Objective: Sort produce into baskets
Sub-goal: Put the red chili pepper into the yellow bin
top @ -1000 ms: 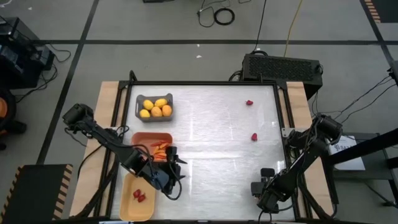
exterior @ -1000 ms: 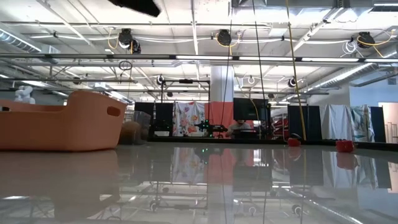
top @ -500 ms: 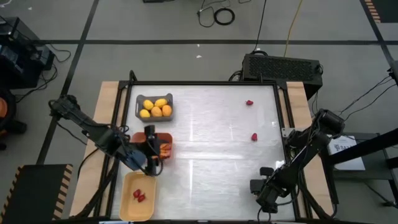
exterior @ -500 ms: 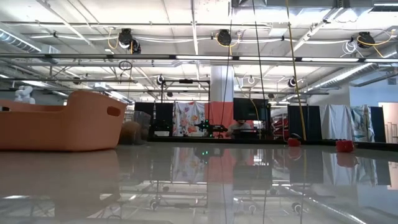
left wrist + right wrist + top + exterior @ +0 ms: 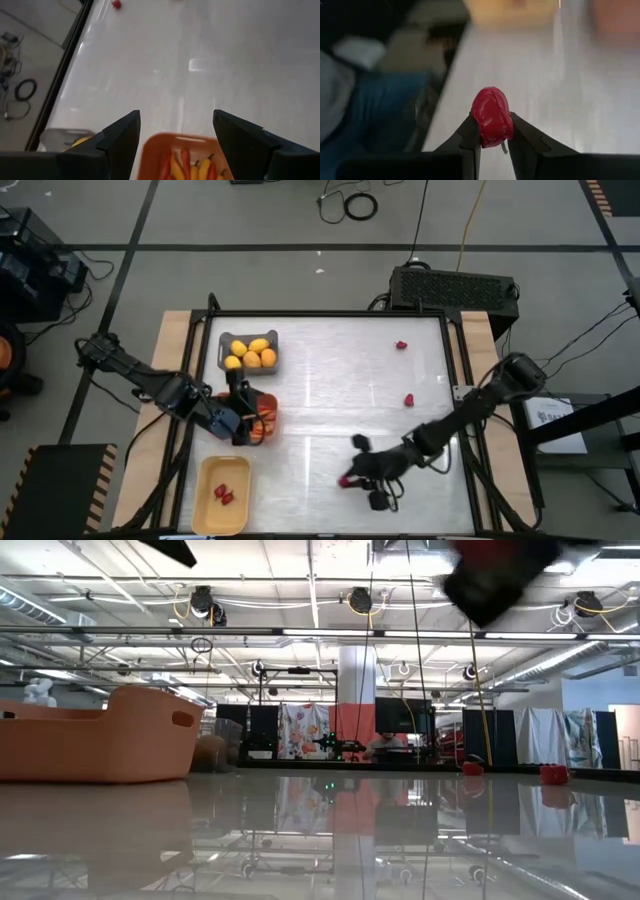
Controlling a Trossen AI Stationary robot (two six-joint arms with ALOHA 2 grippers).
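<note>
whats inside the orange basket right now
The orange basket holds thin orange and red carrot-like pieces. From above, the open left gripper hangs over the basket and covers part of it, so the full count cannot be told.

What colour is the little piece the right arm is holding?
Red; the strawberry pinched between the right fingers shows best in the right wrist view.

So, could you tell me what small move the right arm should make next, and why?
Probably carry on toward the pale yellow basket: the right gripper is shut on a red strawberry piece, and that basket already holds red pieces.
</note>
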